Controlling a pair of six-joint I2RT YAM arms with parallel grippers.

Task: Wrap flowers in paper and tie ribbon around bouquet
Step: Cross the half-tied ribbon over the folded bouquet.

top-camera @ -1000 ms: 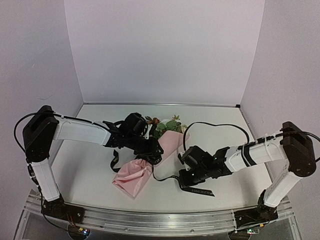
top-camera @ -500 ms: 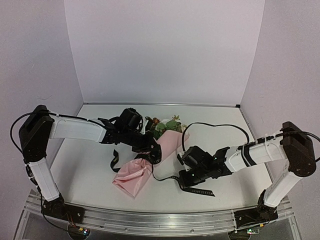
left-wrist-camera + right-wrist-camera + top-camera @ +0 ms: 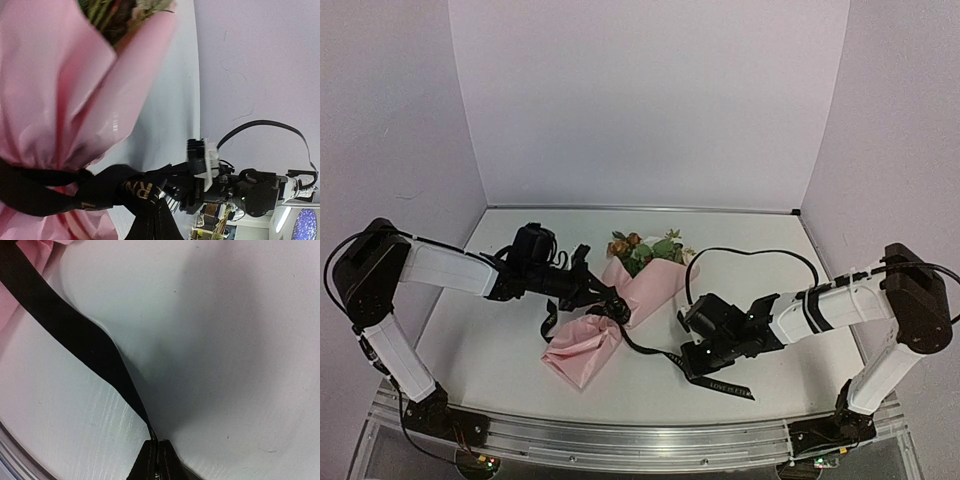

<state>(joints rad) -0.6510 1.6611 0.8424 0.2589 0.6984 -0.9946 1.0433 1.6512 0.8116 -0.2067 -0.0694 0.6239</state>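
Observation:
The bouquet (image 3: pixel 620 310) lies mid-table: pink paper (image 3: pixel 55 95) in a cone, with the flowers (image 3: pixel 645 248) showing at its far wide end. The black ribbon (image 3: pixel 650 346) is cinched round the cone's waist. My left gripper (image 3: pixel 613 308) is shut on the ribbon right at that waist; in the left wrist view the lettered ribbon (image 3: pixel 136 190) bunches at the gripper (image 3: pixel 152 210). My right gripper (image 3: pixel 688 352) is shut on the ribbon's other run (image 3: pixel 75 335), which rises taut from the closed tips (image 3: pixel 156 442). A loose ribbon tail (image 3: pixel 728 386) lies near the front edge.
A ribbon loop (image 3: pixel 549 320) hangs left of the cone. A black cable (image 3: pixel 760 250) arcs over the table by the right arm. White walls close off the back and both sides, and a metal rail (image 3: pixel 640 440) runs along the front edge.
My left gripper shut on the ribbon and drew back to the left. The paper's lower end shifted slightly left with it, and the ribbon between the two grippers pulled straighter. The right arm held still.

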